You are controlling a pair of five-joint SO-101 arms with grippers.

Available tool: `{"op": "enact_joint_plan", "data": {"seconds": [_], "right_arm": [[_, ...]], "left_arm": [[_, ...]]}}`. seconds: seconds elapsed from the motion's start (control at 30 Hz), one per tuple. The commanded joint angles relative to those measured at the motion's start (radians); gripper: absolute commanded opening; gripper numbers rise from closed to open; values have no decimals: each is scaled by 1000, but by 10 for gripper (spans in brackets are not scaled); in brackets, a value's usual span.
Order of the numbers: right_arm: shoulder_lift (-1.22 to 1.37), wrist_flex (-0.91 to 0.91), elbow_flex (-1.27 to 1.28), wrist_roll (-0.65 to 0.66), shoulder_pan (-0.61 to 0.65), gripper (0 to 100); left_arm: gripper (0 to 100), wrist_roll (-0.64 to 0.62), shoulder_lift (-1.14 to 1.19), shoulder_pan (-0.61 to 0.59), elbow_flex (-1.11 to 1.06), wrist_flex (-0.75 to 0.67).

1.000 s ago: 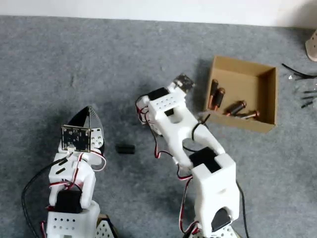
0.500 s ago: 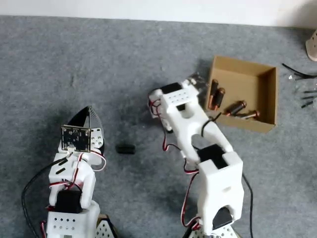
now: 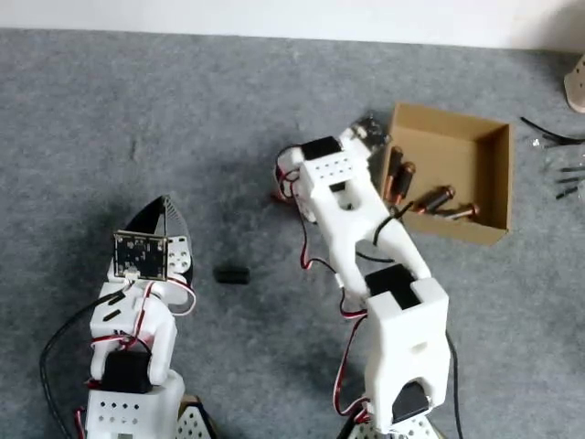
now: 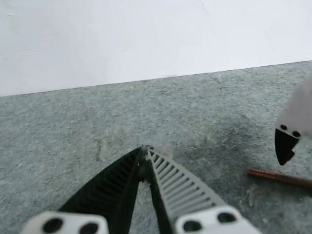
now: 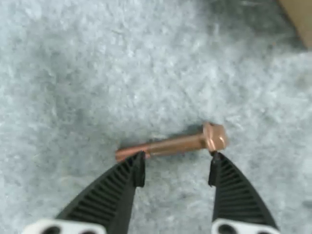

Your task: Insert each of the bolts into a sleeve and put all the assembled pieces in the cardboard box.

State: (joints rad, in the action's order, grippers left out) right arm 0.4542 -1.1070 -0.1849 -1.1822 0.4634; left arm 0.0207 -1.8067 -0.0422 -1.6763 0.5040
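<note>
1. The cardboard box (image 3: 445, 226) stands on the right of the table (image 3: 110, 110), with four assembled pieces (image 3: 437, 198) lying in it.
2. A sleeve (image 3: 232, 273) lies between the two arms, just right of the left end effector (image 3: 167, 219).
3. The bolt (image 5: 173, 144) lies near the box's left wall, crosswise at the spread tips of the right end effector (image 5: 175, 168).

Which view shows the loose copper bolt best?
The right wrist view: the whole bolt, head to tip, lies on the carpet ahead of the open fingers of the right gripper. The left wrist view catches part of its shank at the edge. In the high view the right arm hangs over it.
</note>
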Motion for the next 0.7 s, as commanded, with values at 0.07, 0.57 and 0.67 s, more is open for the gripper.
{"op": "enact_joint_plan", "data": {"seconds": [0.07, 0.57, 0.67], "right_arm": [[-41, 87, -45, -14, -12, 198], [179, 85, -119, -61, -35, 198], [182, 84, -117, -61, -35, 198]], "left_arm": [[7, 6, 5, 21, -19, -25], [7, 6, 5, 21, -19, -23], [7, 6, 5, 21, -19, -23]]}}
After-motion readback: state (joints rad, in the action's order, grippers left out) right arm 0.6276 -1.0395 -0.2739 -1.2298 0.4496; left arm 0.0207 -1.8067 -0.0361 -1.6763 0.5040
